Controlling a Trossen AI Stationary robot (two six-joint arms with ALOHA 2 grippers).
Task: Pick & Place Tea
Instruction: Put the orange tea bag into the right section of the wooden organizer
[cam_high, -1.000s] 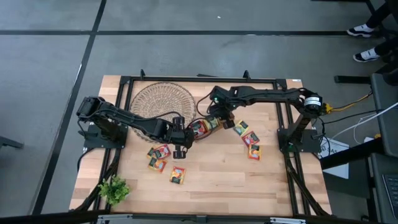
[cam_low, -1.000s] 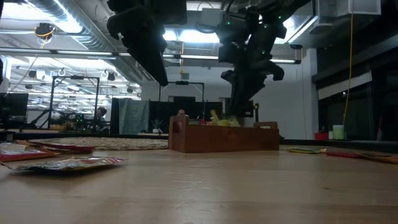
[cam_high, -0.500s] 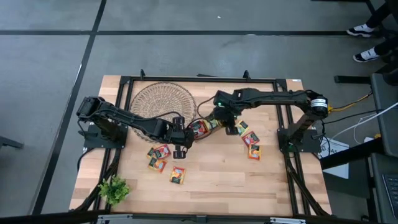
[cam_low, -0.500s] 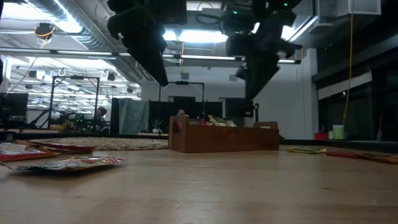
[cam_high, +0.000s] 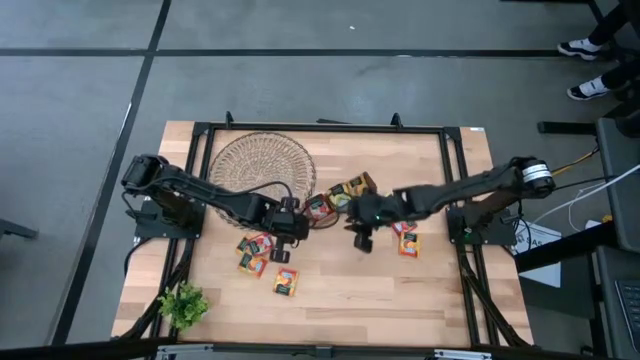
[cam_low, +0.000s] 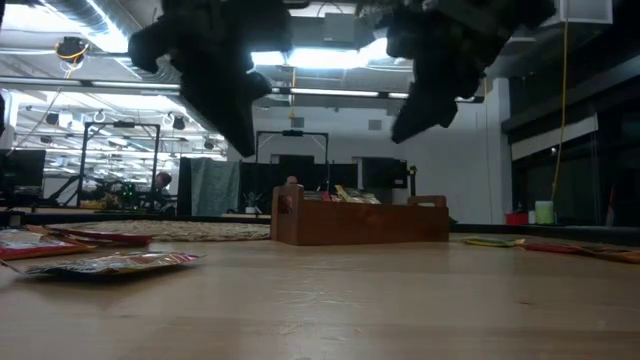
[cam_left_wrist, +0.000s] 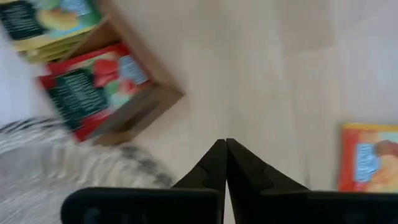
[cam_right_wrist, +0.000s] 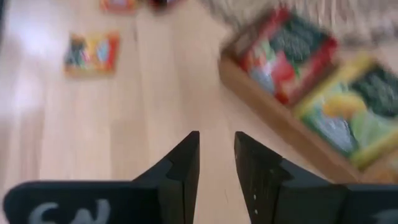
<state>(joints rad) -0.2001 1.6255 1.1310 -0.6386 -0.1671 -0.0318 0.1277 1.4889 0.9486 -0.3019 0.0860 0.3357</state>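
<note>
- While the wooden tray sits near the middle of the tabletop with red and yellow sachets already standing in its compartments, both arms hang above bare wood just in front of it, neither carrying anything.
- The left tool hovers off the tray's left end, toward the table's front; in its wrist view the two fingers meet at the tips, pressed together on nothing.
- The right tool hovers off the tray's right half, also on the front side; its wrist view shows the fingers slightly spread with a narrow gap and nothing between them.
- The loose tea lies flat on the wood in two groups. One cluster of sachets lies to the front-left of the tray, just beside the left tool, with one more sachet farther toward the front edge.
- The other group, a few red and orange sachets, lies to the right of the tray and just to the right of the right tool.
- My judgement: the right arm is nearer the right-hand group and the left arm nearer the left cluster, so each would pick from its own side.
- The sachets are nearly square, so they have no real long axis; they lie at slightly different turns, their edges not lined up with the tray.
- The tray's long axis runs slantwise, its right end farther back than its left.
- The wicker dish lies behind the tray's left end, and I see no tea in it.
</note>
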